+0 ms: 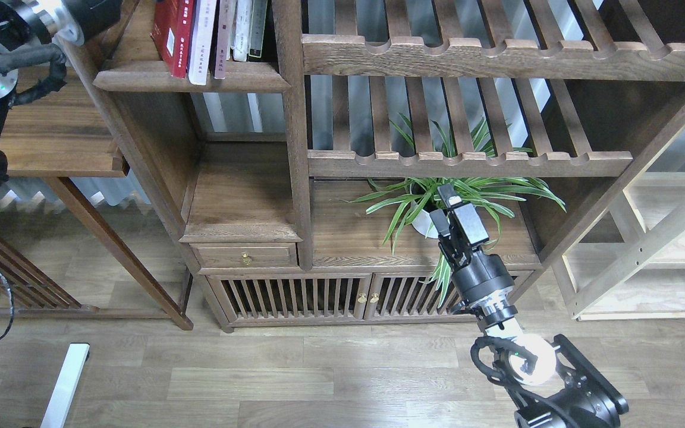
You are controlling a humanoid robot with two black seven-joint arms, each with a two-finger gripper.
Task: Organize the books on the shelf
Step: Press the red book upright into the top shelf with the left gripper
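Note:
The books stand on the shelf [191, 77], a narrow dark-brown board with a moulded front edge, at the top left of the cabinet. A red book [170, 35] leans at the left, a white book [203, 41] is beside it, then a book with a mauve spine [223, 38]. Their tops are cut off by the frame. My left arm [75, 18] rises at the top left and leaves the frame; its gripper is out of view. My right gripper [443, 208] is open and empty, low in front of the plant, far from the books.
Thin white- and dark-spined books [250, 30] stand against the post [292, 119]. Slatted racks [467, 160] fill the right bays. A potted plant [437, 202] sits behind my right gripper. A drawer [246, 255] and slatted doors [295, 297] are below. Pale shelving [646, 255] stands at right.

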